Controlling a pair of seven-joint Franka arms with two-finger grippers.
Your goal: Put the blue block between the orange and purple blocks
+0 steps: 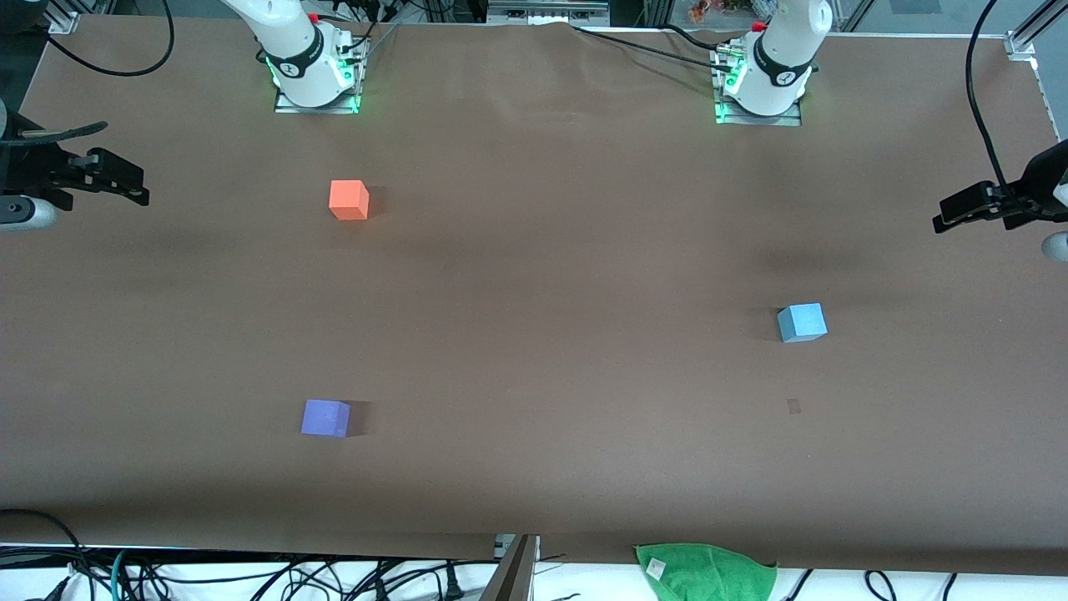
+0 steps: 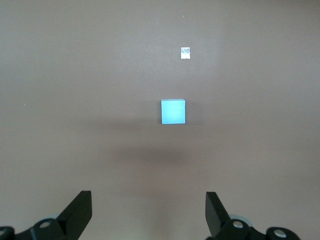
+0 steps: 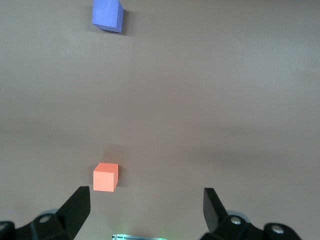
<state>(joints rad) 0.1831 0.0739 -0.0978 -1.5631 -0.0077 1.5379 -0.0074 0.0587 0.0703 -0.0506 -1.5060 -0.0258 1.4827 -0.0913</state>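
Note:
The sky-blue block [image 1: 802, 322] sits on the brown table toward the left arm's end. The orange block [image 1: 349, 200] sits near the right arm's base. The purple block [image 1: 325, 418] lies nearer the front camera, roughly in line with the orange one. Both grippers show in the front view. My left gripper [image 2: 148, 193] is open and empty, high over the table, with the blue block [image 2: 173, 111] ahead of its fingers. My right gripper [image 3: 146, 189] is open and empty, high near its base, with the orange block [image 3: 105, 177] just off one finger and the purple block [image 3: 107, 15] farther out.
A small tape mark [image 1: 793, 406] lies on the table nearer the front camera than the blue block. A green cloth [image 1: 705, 572] hangs at the front edge. My black grippers hang over both table ends [image 1: 92, 171] [image 1: 997, 204]. Cables run along the edges.

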